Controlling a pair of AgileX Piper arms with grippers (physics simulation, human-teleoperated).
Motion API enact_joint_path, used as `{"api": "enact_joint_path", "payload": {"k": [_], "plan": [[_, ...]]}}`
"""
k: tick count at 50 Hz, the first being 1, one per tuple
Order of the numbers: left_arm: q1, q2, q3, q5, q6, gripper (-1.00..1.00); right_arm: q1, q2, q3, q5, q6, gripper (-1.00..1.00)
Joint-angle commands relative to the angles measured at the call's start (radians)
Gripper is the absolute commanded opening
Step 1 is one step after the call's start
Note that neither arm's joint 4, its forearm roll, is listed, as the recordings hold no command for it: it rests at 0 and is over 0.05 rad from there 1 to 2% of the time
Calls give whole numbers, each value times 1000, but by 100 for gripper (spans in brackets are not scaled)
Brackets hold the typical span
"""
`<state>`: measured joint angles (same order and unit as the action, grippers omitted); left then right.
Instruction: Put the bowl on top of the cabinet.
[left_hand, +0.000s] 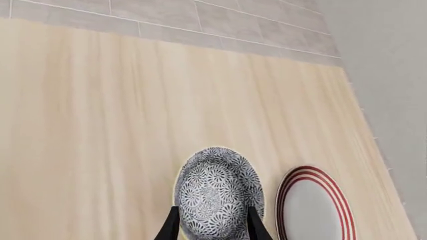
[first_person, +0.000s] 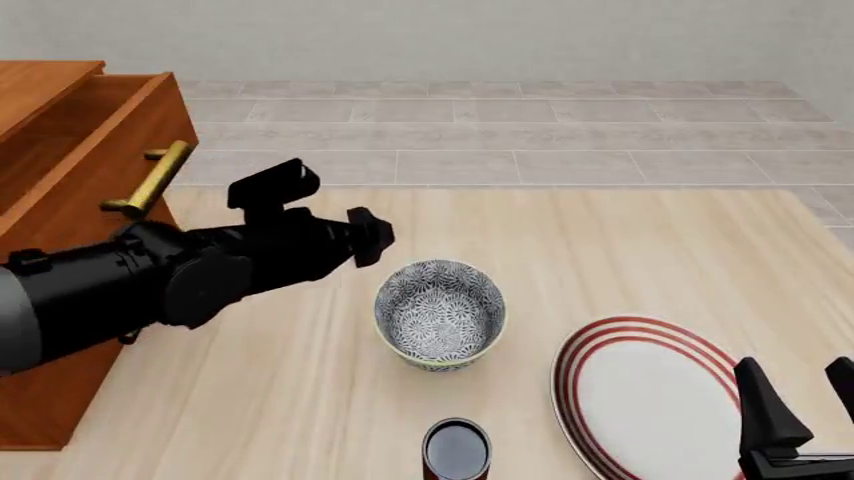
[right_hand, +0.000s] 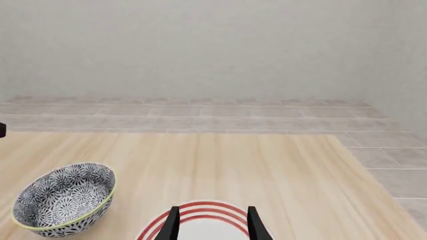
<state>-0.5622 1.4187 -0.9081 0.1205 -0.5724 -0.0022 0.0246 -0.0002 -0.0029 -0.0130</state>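
Bowl upright, mouth up, on table, left tool spread, right tool spread

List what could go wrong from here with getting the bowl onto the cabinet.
1. The left pincer hangs open over the bowl; a poor bite on its thin rim could let it slip or tip.
2. The red-ringed plate and dark can sit close by, so a nudged bowl may hit them.
3. The cabinet is tall, and its brass handle juts into the lift path.
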Motion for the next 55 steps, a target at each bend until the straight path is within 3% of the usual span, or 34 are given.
{"api": "enact_joint_path", "payload": {"k": [1, 11, 21, 25, 55], "plan": [[-12, 70, -11, -26, -40, 100, 0, -2, 0, 1, 3, 100], [-40, 148, -22, -48, -71, 100, -1, -5, 0, 2, 2, 100], [-7, 196, -39, -66, -21, 100, -2, -7, 0, 4, 2, 100], [-9, 242, -42, -82, -33, 100, -2, -9, 0, 5, 3, 100], [-13, 333, -58, -123, -60, 100, -1, -13, 0, 8, 3, 100]]}}
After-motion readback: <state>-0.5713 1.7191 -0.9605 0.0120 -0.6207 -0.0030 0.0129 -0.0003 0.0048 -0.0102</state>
